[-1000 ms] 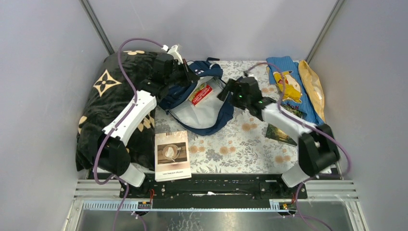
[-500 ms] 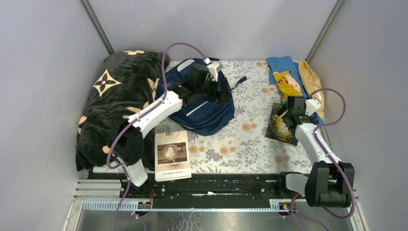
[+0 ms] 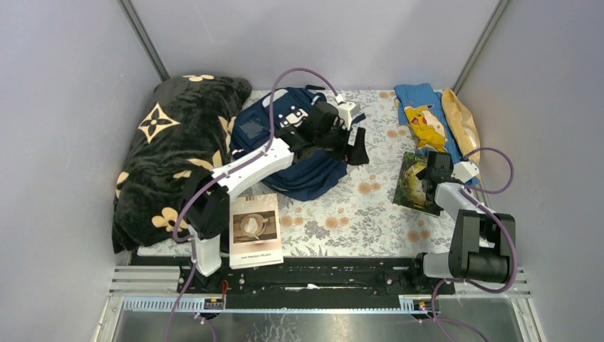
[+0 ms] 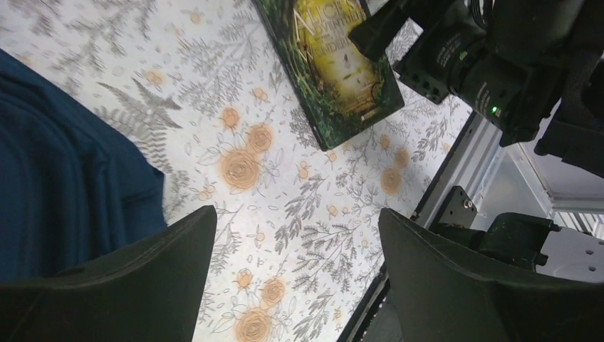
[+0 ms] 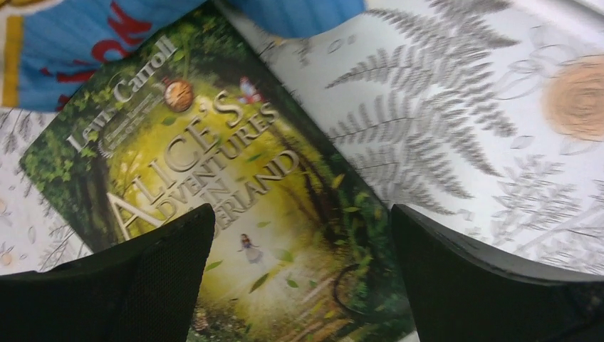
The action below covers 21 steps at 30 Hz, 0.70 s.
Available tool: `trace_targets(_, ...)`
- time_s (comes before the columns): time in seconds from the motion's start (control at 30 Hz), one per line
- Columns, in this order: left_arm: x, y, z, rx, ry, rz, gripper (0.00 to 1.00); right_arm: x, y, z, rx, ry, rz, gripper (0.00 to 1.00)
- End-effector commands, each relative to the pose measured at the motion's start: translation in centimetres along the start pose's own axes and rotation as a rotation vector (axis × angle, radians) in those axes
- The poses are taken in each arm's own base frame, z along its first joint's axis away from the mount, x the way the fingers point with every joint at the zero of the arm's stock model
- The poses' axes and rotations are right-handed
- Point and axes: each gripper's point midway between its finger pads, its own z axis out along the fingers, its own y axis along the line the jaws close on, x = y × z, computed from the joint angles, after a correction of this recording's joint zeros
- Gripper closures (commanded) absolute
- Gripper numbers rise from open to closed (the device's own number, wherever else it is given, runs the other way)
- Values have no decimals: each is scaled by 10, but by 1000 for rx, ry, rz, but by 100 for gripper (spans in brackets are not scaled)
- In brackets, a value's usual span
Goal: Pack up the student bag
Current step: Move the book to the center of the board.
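The navy student bag lies slumped at the back middle of the floral cloth, its mouth not showing. My left arm reaches across it. My left gripper hangs open just past the bag's right edge. In the left wrist view, the left gripper has only floral cloth between its fingers, with the bag at the left. My right gripper stands open low over a green Alice book. The right wrist view shows the right gripper with that book under and between its fingers, apart from it.
A white book with a cup picture lies near the front edge. A black blanket with tan flowers fills the left. A blue cloth with a yellow cartoon figure and a tan bag lie at the back right.
My left gripper let go of the bag's opening, opened and swung right past the bag, which fell shut. My right arm pulled back from the bag to the green book.
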Motion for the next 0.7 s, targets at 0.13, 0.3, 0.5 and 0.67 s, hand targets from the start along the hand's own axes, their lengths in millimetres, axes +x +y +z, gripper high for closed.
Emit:
trace_targets(0.13, 7, 6, 40, 29, -11, -87, 7, 23, 61, -2, -295, 157, -48, 0)
trace_targets(0.3, 14, 20, 54, -6, -6, -117, 5, 56, 97, -40, -571, 380, -90, 0)
trace_targets(0.5, 17, 27, 66, -16, -6, -133, 3, 11, 89, -40, -487, 193, -57, 0)
trace_targets(0.67, 12, 30, 85, -45, -29, -123, 3, -28, 55, -22, -254, 9, -39, 0)
